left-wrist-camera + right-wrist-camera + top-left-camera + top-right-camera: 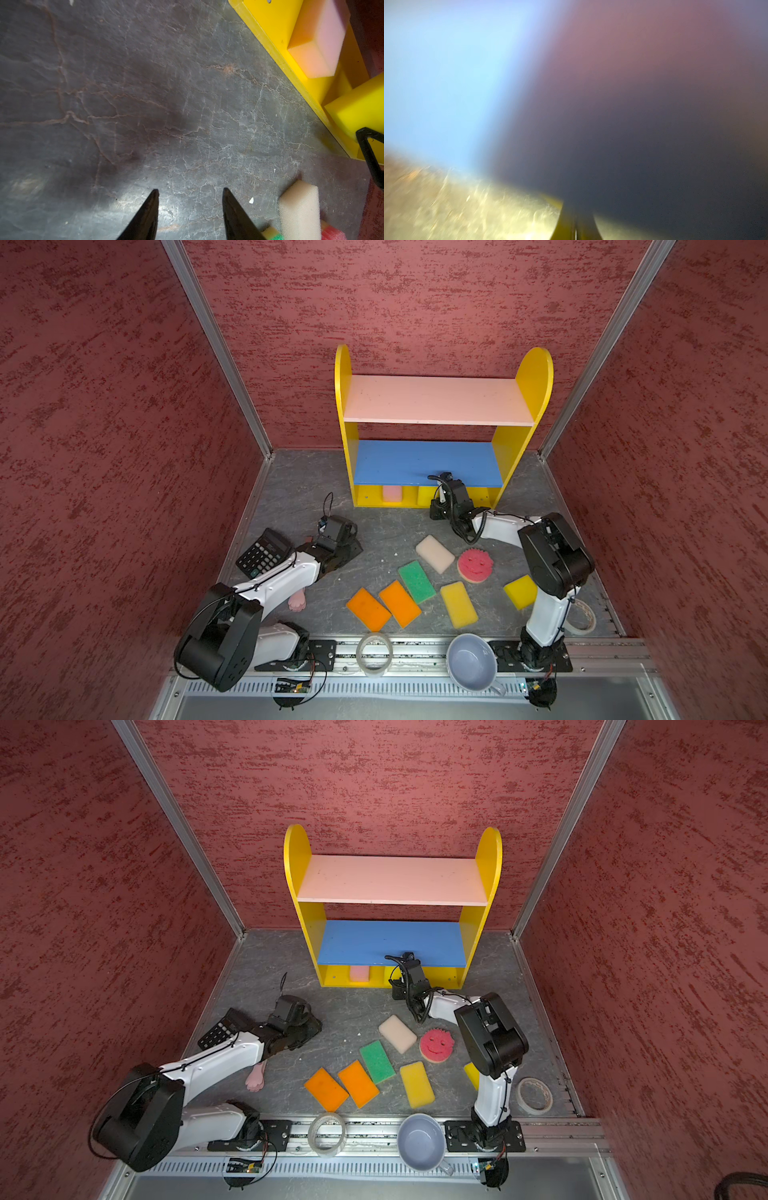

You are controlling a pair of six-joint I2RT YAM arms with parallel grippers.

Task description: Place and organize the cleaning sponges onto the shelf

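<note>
Seven sponges lie loose on the grey floor (299,489) and two sit on the shelf (436,400). We read the left gripper (190,192) from its wrist view: its fingers (145,218) stand spread, with only bare floor between them. To one side of those fingers, near but apart, lies the white sponge (299,212). Beyond the tips, well apart, the pink sponge (320,41) and a yellow sponge (357,108) rest on the shelf's yellow base, with a gap between the two. We find the right gripper (575,230) at the front edge of that base. Its fingers (564,224) are pressed together and hold nothing, though its wrist view is heavily blurred. In the left wrist view one right finger (367,153) shows just beside the yellow sponge on the base; we cannot tell whether it touches. In both top views, behind the right fingers toward the arm's mount, lie the white sponge, the red smiley sponge (475,565), the green sponge (417,581), one orange sponge (368,609) side by side with another orange sponge (400,603), a second yellow sponge (458,604), and a third yellow sponge (520,592) partly hidden by the right arm.
</note>
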